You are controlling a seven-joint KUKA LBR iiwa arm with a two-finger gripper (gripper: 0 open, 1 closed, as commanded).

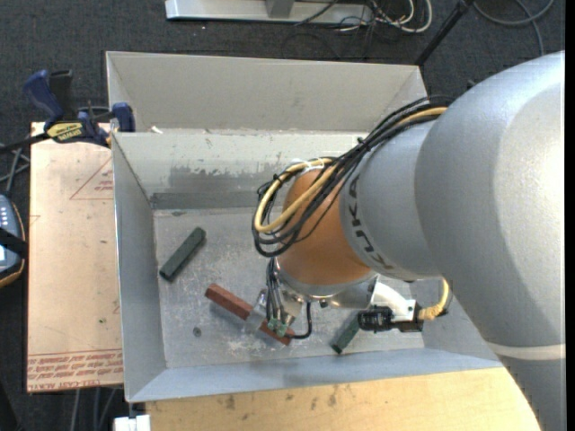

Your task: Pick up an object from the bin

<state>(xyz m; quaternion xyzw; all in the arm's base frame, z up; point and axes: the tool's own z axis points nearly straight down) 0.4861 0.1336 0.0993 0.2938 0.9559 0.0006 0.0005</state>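
**A:** Right up at the lens is the big grey arm (503, 205), sweeping in from the view's right and taking up most of that side.

**B:** Below it comes the orange cover (314, 232) at the wrist, with yellow and black cables (268, 206) looped round its left side.

**A:** And under that is the gripper (277, 320), low over the floor of the bin (135, 259), close to the front wall. Apart or together, what do you say?

**B:** I can't tell. The wrist and wiring crowd it, so I won't guess.

**A:** Fair enough. What's underneath?

**B:** A red-brown bar (229, 303), long and slim, flat on the floor. The gripper is at its right-hand end, and the rest of the bar runs off to the view's left, angling slightly towards the back wall.

**A:** So that long axis is what matters. My read is that any lift would take the bar by one end rather than the middle, and it could swing or tip.

**B:** Agreed. Whether it's gripped at all, I can't say.

**A:** Anything else down there?

**B:** A dark green block (345, 335) lies just right of the gripper by the front wall, clear of the bar. Further back on the left is a dark grey block (182, 252), well apart.
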